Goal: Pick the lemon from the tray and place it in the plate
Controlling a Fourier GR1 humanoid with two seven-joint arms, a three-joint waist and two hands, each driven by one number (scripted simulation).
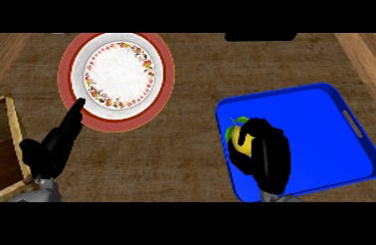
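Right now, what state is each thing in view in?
lemon: in the tray, right hand curled round it
tray: flat on the counter, holding only the lemon
plate: on the counter, nothing on it
right hand: shut on the lemon
left hand: open, fingers straight, fingertips at the plate's rim

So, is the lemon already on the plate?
No, the lemon is over the tray, inside the curled right hand, far from the plate.

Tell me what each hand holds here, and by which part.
The right hand is curled round the lemon from its right side, over the blue tray. The left hand holds nothing; its fingers point at the plate.
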